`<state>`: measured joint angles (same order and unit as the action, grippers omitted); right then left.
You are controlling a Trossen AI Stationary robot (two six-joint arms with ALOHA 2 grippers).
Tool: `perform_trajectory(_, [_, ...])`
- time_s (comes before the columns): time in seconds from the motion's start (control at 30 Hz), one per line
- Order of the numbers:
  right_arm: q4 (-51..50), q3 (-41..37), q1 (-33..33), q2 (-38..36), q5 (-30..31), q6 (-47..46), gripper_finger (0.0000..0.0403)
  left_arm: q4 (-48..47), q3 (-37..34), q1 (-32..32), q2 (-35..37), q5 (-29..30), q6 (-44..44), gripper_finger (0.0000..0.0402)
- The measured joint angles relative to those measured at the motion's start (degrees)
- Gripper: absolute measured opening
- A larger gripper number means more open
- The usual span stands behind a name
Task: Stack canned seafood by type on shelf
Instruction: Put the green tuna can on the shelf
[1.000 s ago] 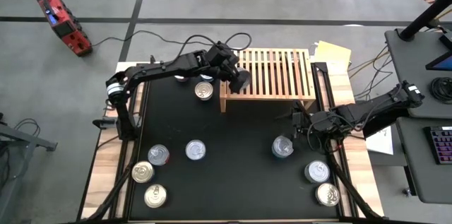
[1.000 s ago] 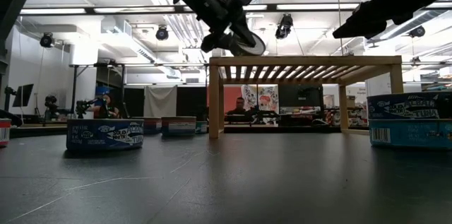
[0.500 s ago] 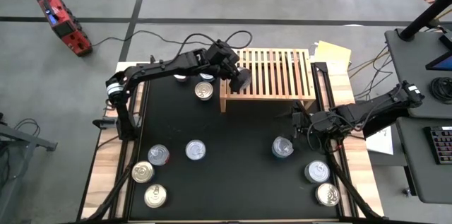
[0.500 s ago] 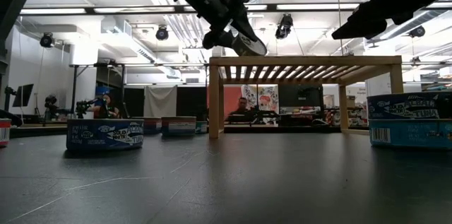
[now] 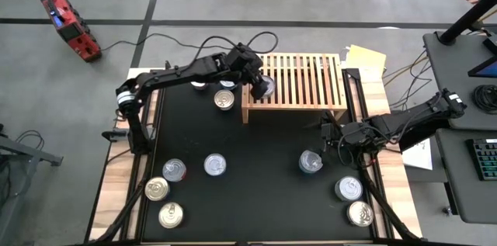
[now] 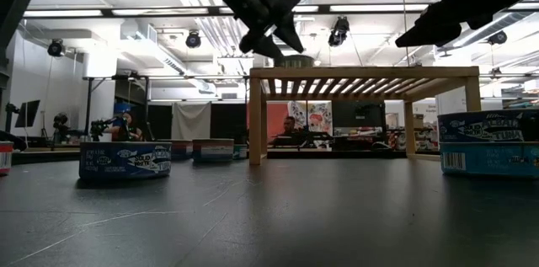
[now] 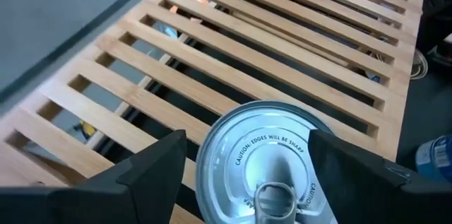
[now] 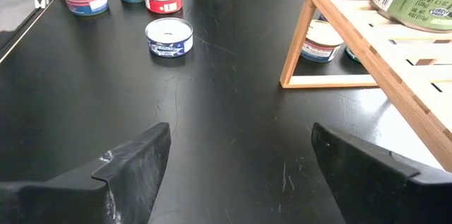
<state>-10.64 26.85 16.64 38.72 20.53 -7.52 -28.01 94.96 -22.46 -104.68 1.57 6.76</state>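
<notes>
High view: the shelf [image 5: 299, 83] stands at the mat's [image 5: 248, 192] twelve o'clock edge, with the left gripper [image 5: 260, 84] over its nine o'clock end. One can [image 5: 266, 86] lies flat on the slats there, lid up, between the fingers. Left wrist view shows both fingers [image 7: 152, 164] standing apart on either side of the can [image 7: 265, 157], with a gap on each side, so the jaws are apart and not clamped on it.

On the mat, just off the shelf's nine o'clock end, sits a can [image 5: 224, 99]; two more show behind the left arm at about eleven o'clock. Four cans group toward seven o'clock: one [image 5: 215, 164] nearer the middle, one with a red side [image 5: 174, 170], and two [image 5: 157, 189] [image 5: 170, 215] near the edge.

Right gripper [image 5: 328, 136] hangs at three o'clock, above the mat, jaws apart and empty. A can [image 5: 311, 161] lies just below it at about four o'clock, and two others [image 5: 349, 188] [image 5: 359, 213] sit toward five o'clock.
</notes>
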Motion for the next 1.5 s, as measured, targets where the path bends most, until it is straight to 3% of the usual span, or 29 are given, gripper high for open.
perform_trajectory(0.23, [0.07,-0.02,0.0,0.0,0.03,0.01,0.0317,-8.8,7.23,0.33,0.11,-0.14,-5.5,0.028])
perform_trajectory(0.37, [0.21,-0.02,-0.02,0.0,0.07,0.01,0.031,-15.8,10.14,2.22,0.13,-0.56,-9.83,0.0259])
perform_trajectory(0.53, [0.21,-0.02,-0.02,0.0,0.48,0.01,0.0298,-17.03,8.44,6.03,0.53,1.92,-15.2,0.0189])
perform_trajectory(0.77, [0.26,-0.16,-0.02,0.0,0.5,-0.45,0.0282,-15.92,6.0,12.33,2.07,8.18,-18.58,0.0024])
perform_trajectory(0.9, [0.27,-0.58,-0.02,0.02,0.5,-0.56,0.0271,-14.42,3.76,15.06,5.02,11.7,-19.14,0.0015])
perform_trajectory(1.03, [1.25,-0.79,-0.02,0.02,0.5,-0.54,0.0259,-10.02,-2.69,16.7,10.26,11.73,-18.38,0.0003])
perform_trajectory(1.33, [9.79,-1.86,-0.17,4.38,0.65,1.35,0.0231,9.47,-27.38,23.16,27.62,9.87,-11.97,0.0001])
perform_trajectory(1.5, [17.63,0.07,-0.17,10.57,8.32,6.07,0.0217,17.61,-36.43,28.46,35.57,10.28,-11.6,0.0001])
